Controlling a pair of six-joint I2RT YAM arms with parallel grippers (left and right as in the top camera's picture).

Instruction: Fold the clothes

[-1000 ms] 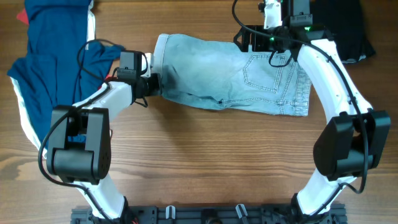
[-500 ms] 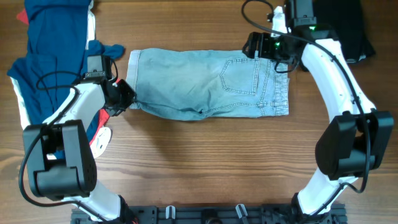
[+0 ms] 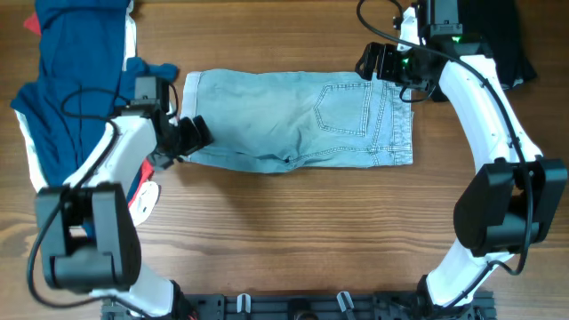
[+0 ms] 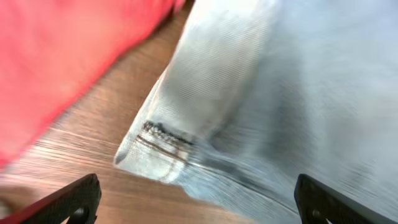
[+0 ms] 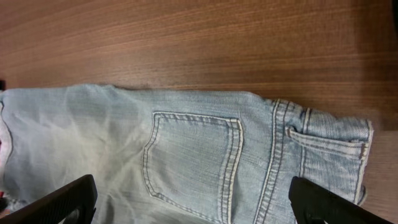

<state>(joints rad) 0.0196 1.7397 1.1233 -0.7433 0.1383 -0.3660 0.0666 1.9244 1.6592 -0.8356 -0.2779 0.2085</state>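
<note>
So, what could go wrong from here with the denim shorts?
The open left gripper hangs at the left hem of the denim shorts; its next move may snag and drag them. The navy garment lies close to that hem, so a grasp there might catch both. The lower edge looks bunched; folding may come uneven.

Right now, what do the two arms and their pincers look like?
Both arms have white curved shells with bulky black joint housings: left arm, right arm. Thin black cables loop along each. The left pincer and right pincer are black; a green light glows near the right wrist.
</note>
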